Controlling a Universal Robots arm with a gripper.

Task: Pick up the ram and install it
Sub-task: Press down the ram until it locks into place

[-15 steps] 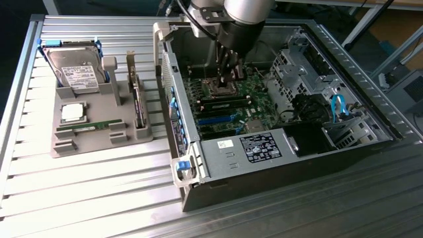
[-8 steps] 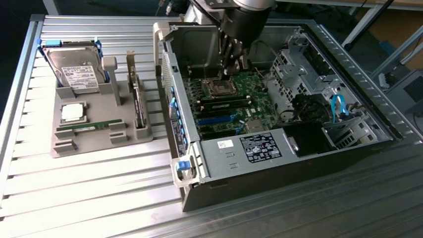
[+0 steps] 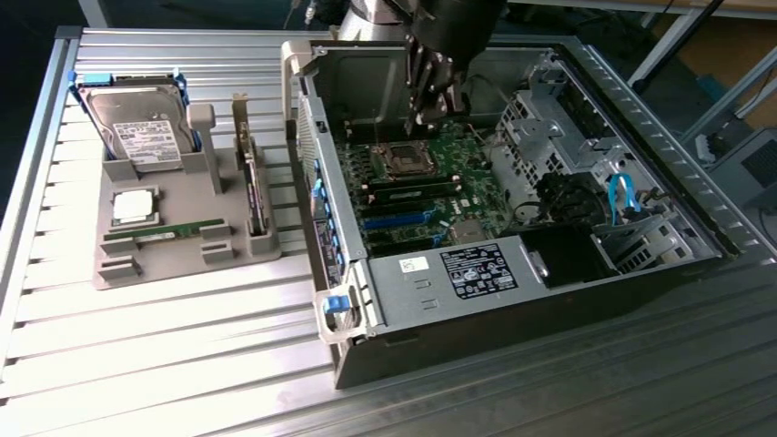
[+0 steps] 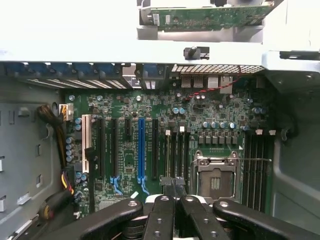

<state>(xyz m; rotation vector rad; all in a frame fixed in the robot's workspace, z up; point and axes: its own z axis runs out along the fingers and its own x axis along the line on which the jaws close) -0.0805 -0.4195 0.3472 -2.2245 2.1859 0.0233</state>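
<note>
The ram, a narrow green stick, lies in a slot of the grey tray at the exterior view's left, outside the computer case. A second long green board stands on edge at the tray's side nearest the case; the wrist view shows it beyond the case wall. My gripper hangs inside the open case above the motherboard, near the processor socket. In the wrist view its black fingers meet, shut, and I see nothing between them. Below lie the socket and long black slots.
A silver-labelled hard drive and a square silver processor chip also sit on the tray. The case walls, a drive cage and the power supply ring the motherboard. Cables run along one side.
</note>
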